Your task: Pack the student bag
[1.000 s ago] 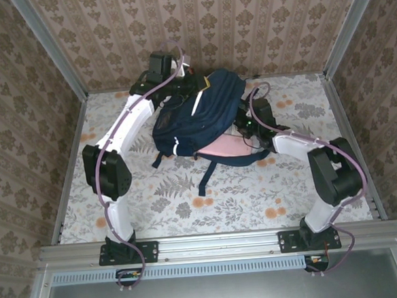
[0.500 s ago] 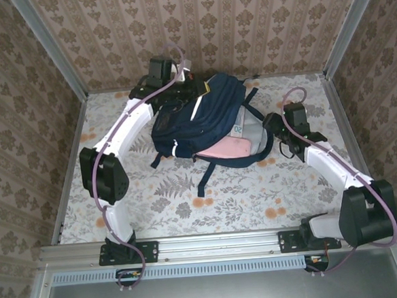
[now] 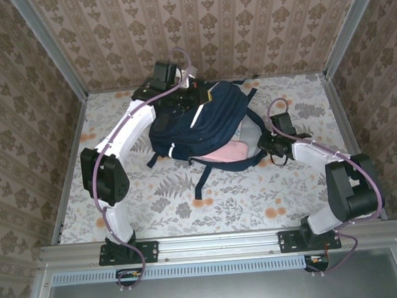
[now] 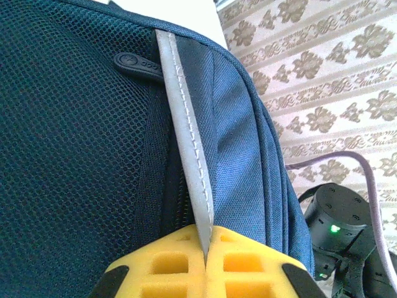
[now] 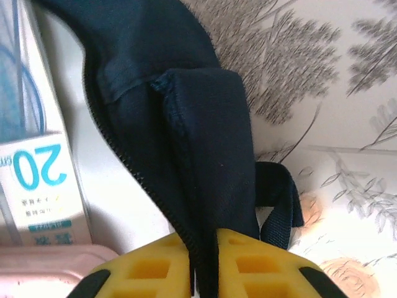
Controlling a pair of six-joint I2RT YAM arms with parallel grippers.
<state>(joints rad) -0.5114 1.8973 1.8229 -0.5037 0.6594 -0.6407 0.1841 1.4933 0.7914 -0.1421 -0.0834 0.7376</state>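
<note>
Right wrist: our right gripper (image 5: 205, 248) pinches the limp zipper edge (image 5: 142, 180) of the student bag (image 5: 205, 124); left gripper (image 4: 206, 248) clamps its grey strip (image 4: 184, 124); we trust seams.

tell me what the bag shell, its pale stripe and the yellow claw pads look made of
Student bag: navy woven cloth, matte, visible weave; one panel open mesh. Pale stripe: smooth grey-white tape, stitched on, possibly reflective. Claw pads: yellow moulded plastic or rubber, gridded recesses; which, unclear.

Table (image 3: 256, 189) with fern-and-flower print top, navy student bag (image 3: 213, 114) lying on it toward the far wall
</note>
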